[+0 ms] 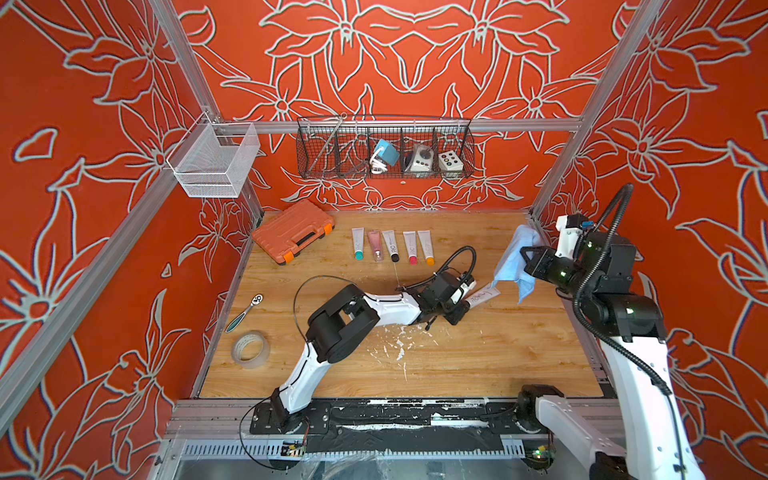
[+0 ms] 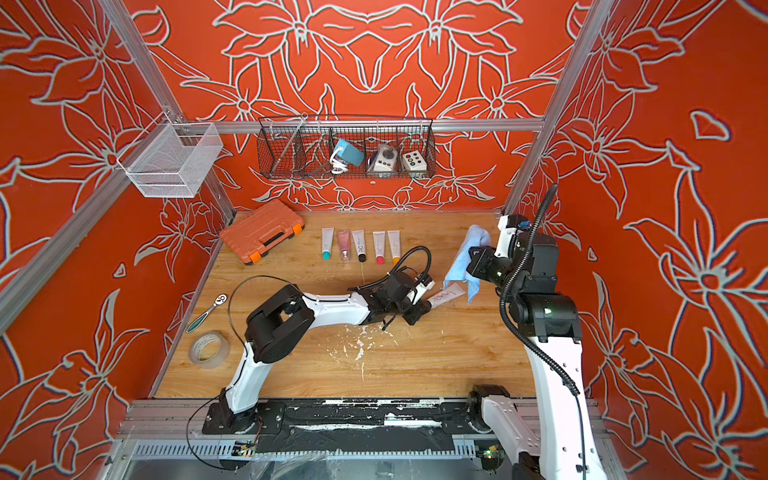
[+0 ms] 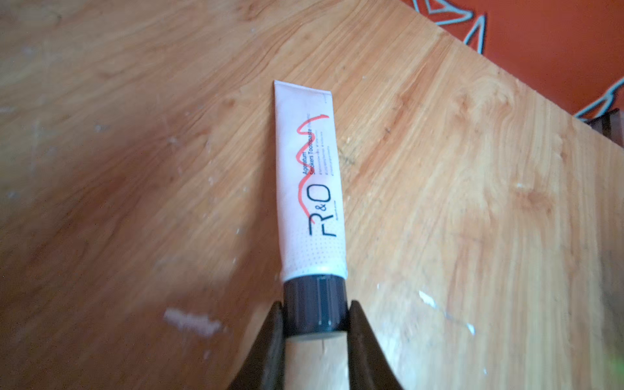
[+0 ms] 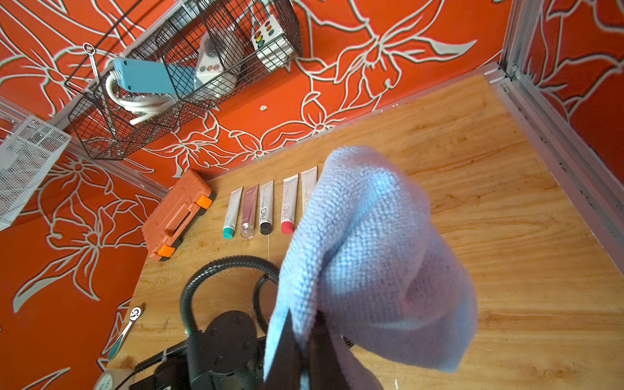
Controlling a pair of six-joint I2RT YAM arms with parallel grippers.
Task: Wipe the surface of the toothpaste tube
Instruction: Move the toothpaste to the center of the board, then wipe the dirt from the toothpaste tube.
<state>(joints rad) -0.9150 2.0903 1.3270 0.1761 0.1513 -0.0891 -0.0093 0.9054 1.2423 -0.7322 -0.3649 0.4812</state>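
You have one toothpaste tube under inspection: white body, dark ribbed cap, black "R&O" lettering, a red wavy line along its face and a flat, square crimped end. Count besides it: five more tubes in a row at the back of the counter, one orange case, one wrench, one tape roll and one blue cloth. On the wall hang one white mesh basket and one black wire basket. Your left fingers are closed narrow on the cap, one on each side. The body points straight out from them, low over the counter right of centre; whether it rests on the wood cannot be told. Your right fingers are clamped on a fold of the cloth, raised near the right edge. In both top views the cloth's lower edge hangs just beside the crimped end; contact cannot be confirmed.
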